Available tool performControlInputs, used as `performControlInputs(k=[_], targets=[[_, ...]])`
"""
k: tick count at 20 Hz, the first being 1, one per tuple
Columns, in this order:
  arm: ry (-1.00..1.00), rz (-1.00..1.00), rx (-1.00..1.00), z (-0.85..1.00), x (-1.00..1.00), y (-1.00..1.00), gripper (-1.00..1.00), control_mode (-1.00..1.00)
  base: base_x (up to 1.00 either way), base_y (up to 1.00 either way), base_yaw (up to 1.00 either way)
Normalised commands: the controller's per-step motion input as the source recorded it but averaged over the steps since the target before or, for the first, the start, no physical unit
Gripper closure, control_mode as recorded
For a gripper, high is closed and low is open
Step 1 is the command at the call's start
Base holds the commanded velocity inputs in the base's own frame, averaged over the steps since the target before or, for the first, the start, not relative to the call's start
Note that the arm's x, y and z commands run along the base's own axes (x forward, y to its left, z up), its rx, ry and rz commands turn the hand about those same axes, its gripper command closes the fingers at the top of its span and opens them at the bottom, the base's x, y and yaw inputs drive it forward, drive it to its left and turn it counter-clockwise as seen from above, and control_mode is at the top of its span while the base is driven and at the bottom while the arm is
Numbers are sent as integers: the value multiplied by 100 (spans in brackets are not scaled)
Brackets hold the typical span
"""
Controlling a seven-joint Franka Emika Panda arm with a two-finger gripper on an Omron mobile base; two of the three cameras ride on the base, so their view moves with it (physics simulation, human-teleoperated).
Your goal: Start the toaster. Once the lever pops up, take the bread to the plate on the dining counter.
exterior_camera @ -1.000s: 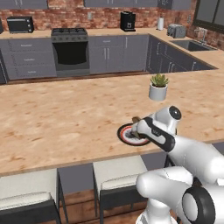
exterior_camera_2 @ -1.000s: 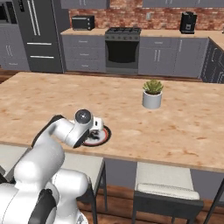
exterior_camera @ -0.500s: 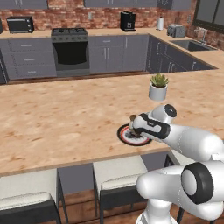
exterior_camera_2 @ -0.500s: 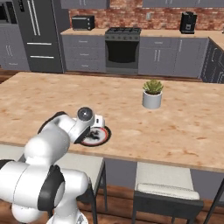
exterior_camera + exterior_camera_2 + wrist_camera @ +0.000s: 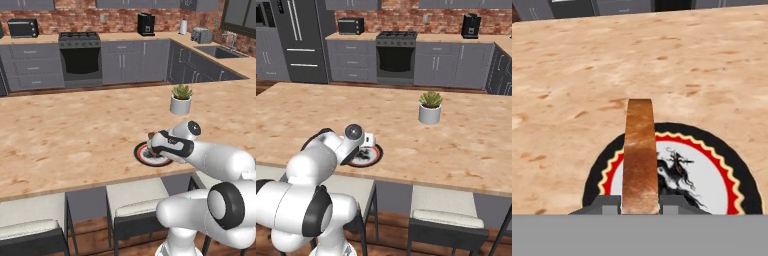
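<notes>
My gripper (image 5: 640, 204) is shut on the bread (image 5: 640, 155), a tan-brown slice seen edge-on, standing upright between the fingers. It hangs just above the plate (image 5: 712, 170), which has a pale centre, a red ring and a dark rim. The plate (image 5: 150, 156) lies near the front edge of the dining counter (image 5: 75, 135), partly hidden under my hand. From the base views, the gripper (image 5: 152, 142) (image 5: 370, 141) sits low over the plate (image 5: 370, 157). The silver toaster (image 5: 201, 35) stands far back right on the kitchen counter.
A potted plant (image 5: 181, 98) (image 5: 430, 106) stands on the dining counter behind and right of the plate. Cushioned stools (image 5: 135, 197) (image 5: 448, 212) sit under the counter's near edge. A black coffee machine (image 5: 145, 24) and a black oven box (image 5: 23, 27) stand along the far wall.
The hand has edged slightly left over the plate and the arm behind it has shifted. The grip on the bread is unchanged.
</notes>
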Motion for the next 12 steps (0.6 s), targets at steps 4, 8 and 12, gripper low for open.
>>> performControlInputs(k=[4, 8, 12], targets=[[1, 0, 1, -5, 1, 0, 100, -100, 0, 0, 0], [0, 0, 0, -13, 1, 2, 100, -100, 0, 0, 0], [0, 0, 0, -29, 11, 7, 100, -100, 0, 0, 0]])
